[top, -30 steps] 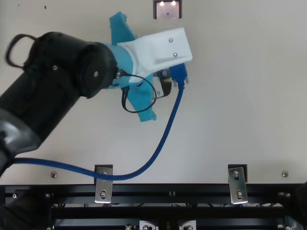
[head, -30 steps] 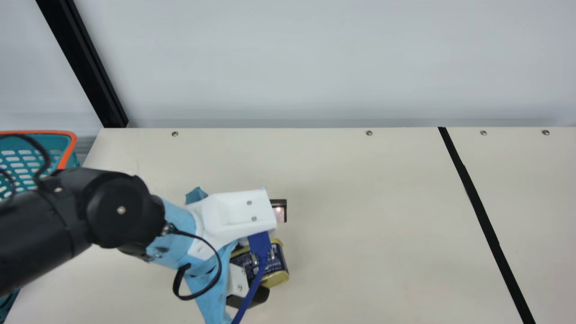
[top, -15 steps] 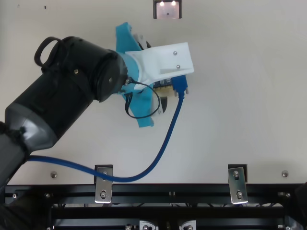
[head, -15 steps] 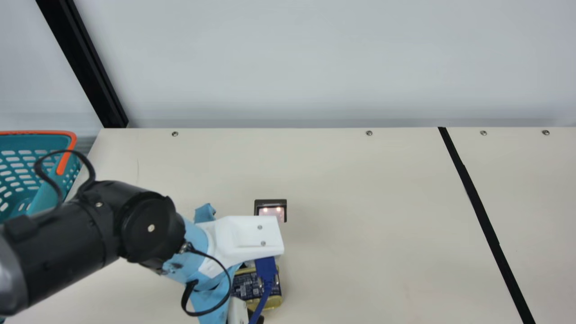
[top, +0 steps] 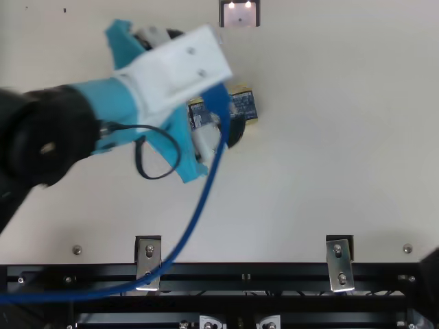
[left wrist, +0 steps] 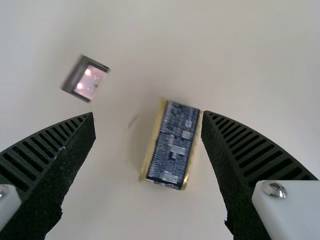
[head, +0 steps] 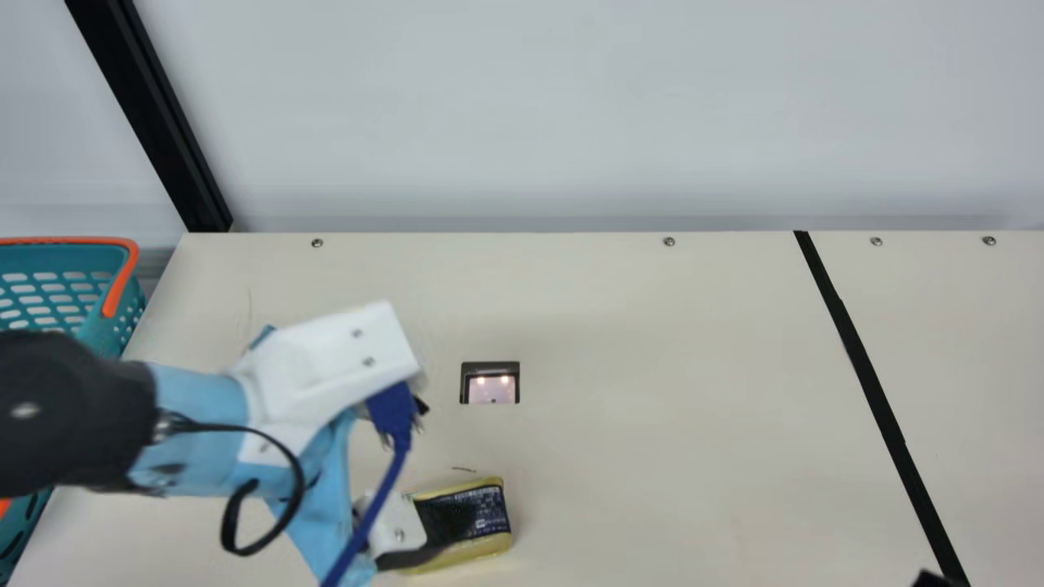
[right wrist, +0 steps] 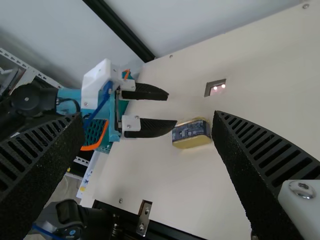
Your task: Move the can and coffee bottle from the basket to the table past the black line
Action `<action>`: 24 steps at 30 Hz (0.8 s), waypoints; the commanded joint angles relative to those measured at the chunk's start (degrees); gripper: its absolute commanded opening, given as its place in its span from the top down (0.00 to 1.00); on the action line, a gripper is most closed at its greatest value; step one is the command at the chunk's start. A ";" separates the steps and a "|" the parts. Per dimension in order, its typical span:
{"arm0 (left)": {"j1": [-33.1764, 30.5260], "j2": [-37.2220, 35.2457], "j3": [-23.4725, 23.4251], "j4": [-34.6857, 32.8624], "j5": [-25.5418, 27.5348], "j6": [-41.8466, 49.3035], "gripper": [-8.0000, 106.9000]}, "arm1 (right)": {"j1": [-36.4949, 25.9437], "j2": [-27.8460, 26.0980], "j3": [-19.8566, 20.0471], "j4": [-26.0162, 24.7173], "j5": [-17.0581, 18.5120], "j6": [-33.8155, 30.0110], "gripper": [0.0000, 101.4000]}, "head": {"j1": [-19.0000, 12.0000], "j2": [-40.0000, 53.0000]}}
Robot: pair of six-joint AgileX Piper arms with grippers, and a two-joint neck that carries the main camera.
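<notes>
Cream table [head: 652, 408] spans the lower frame in the main view, black line [head: 869, 383] slanting down its right side. You see the left arm pulling away toward the left, while the can [head: 489, 514] keeps its place from half a second ago, lying on its side at lower centre, out of the basket [head: 114, 334] but short of the line. Your left gripper [left wrist: 148, 117] is released, fingers spread wide, nothing between them. Your right gripper [right wrist: 148, 116] is also spread and empty; a dark tip, probably its own, now pokes in at the lower right edge. Reads as a handover by way of the table: expect to bring the right gripper in for the can and carry it past the line.
</notes>
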 commanded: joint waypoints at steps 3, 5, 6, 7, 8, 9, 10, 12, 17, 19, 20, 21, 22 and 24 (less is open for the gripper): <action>2.17 -6.01 4.63 -3.30 -10.42 -0.05 0.15 | 1.48 6.76 -2.42 -1.11 -2.43 -1.60 0.00 | -0.41 -0.07; 3.01 -8.07 7.12 -4.87 -16.59 -1.89 0.15 | 2.21 9.89 -3.71 -1.44 -3.77 -2.38 0.00 | -0.41 -0.07; 3.50 -8.87 8.48 -5.45 -20.14 -3.70 0.15 | 2.47 11.21 -4.34 -1.40 -4.49 -2.82 0.00 | -0.41 -0.07; 3.08 -7.39 5.95 -4.61 -10.88 -1.37 0.15 | 2.27 8.18 -3.55 -1.35 -3.62 -2.38 0.00 | -0.41 -0.07; 3.37 -8.24 7.10 -5.13 -13.25 -2.45 0.15 | 2.47 9.28 -4.04 -1.35 -4.13 -2.81 0.00 | -0.41 -0.07; 3.47 -8.78 7.91 -5.28 -15.27 -3.17 0.15 | 2.47 10.53 -4.35 -1.23 -5.18 -2.99 0.00 | -0.41 -0.07; 3.47 -8.89 8.30 -5.41 -16.69 -3.48 0.15 | 2.47 11.07 -4.35 -1.23 -5.32 -2.99 0.00 | -0.41 -0.07; 3.47 -8.89 8.43 -5.49 -18.88 -3.69 0.15 | 2.47 11.40 -4.35 -1.36 -4.64 -2.99 0.00 | -0.41 -0.07; 3.47 -8.89 8.43 -5.53 -20.17 -3.68 0.15 | 2.47 11.52 -4.35 -1.31 -5.31 -2.99 0.00 | -0.41 -0.07; 2.85 -9.01 8.16 -3.79 -20.20 -5.79 0.15 | 1.73 11.90 -4.40 -0.84 -5.20 -3.87 0.00 | -0.41 -0.07; 2.87 -9.03 8.12 -3.65 -20.43 -5.70 0.15 | 1.53 12.44 -4.55 -1.17 -5.14 -4.16 0.00 | -0.41 -0.07; 2.96 -9.09 8.06 -3.13 -20.76 -5.85 0.15 | 1.02 13.22 -4.75 -1.44 -4.94 -4.88 0.00 | -0.41 -0.07; 3.05 -9.17 8.04 -1.84 -21.33 -6.45 0.15 | 0.62 14.18 -4.97 -1.96 -4.81 -5.44 0.00 | -0.41 -0.07; 3.52 -9.60 8.04 0.87 -22.45 -7.51 0.15 | -0.31 16.52 -5.49 -3.14 -4.60 -6.60 0.00 | -0.41 -0.07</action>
